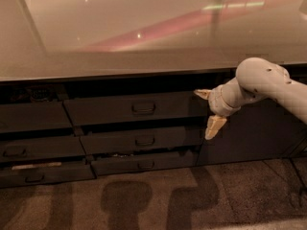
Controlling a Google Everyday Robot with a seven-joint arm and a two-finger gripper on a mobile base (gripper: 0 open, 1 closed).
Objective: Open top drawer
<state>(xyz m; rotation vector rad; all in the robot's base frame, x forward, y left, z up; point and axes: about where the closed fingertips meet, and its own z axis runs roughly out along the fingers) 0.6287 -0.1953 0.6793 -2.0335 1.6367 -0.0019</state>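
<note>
The top drawer (105, 110) is sitting just under the counter (144, 37), at the middle of the view. Its wide dark front is facing out and its small loop handle (144, 108) is lying centred on it. A dark gap is showing above the front, so it is probably standing a little way out, but its inside is not showing and how far it is open is hard to judge.

At 3 o'clock from the handle, the gripper (203, 115) is hovering by the drawer front's right end. Its pale fingers (214, 126) are spreading wide apart, one pointing toward 10 o'clock and the other toward 6 o'clock, and they are gripping nothing. It is likely being held open like this so that it can close around the handle, which is lying well apart from it toward 9 o'clock. The white arm (268, 83) is reaching in from 3 o'clock, across a flat door (254, 133).

At 6 o'clock from the top drawer, two narrower drawers (144, 140) are stepping down toward the speckled floor (240, 195). More drawer fronts (33, 147) are stacking at 9 o'clock.

No brand, label or writing is showing anywhere.
</note>
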